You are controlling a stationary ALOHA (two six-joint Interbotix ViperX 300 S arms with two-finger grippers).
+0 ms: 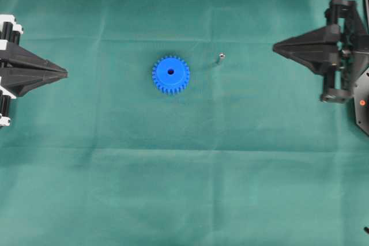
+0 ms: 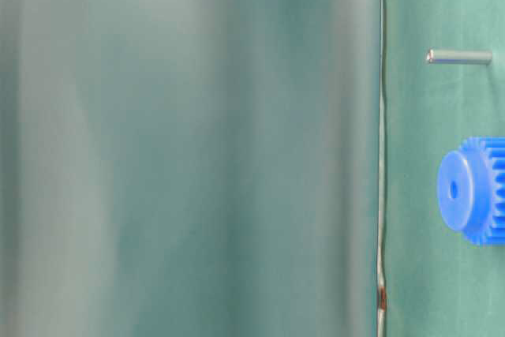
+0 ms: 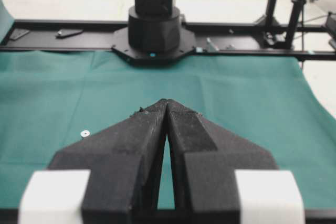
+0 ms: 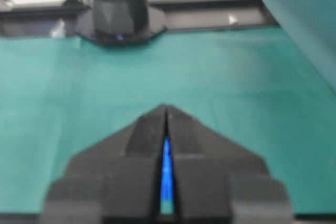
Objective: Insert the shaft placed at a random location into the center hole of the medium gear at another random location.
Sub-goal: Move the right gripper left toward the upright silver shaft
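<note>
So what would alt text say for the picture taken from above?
A blue toothed gear lies flat mid-table on green cloth, a tiny metal pin apart from it to its upper right. Two black pointed grippers aim inward from the edges, left and right, both shut and holding nothing.

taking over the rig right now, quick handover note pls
Left gripper: jaws shut, empty, parked at the left edge.
Right gripper: jaws shut, empty, at the right side.
Medium gear: flat on the green cloth near the middle, center hole empty.
Shaft: standing on end on the cloth, right of the gear, apart from it.
Done: nothing.
Left: grasp shaft, insert it in the hole.
</note>
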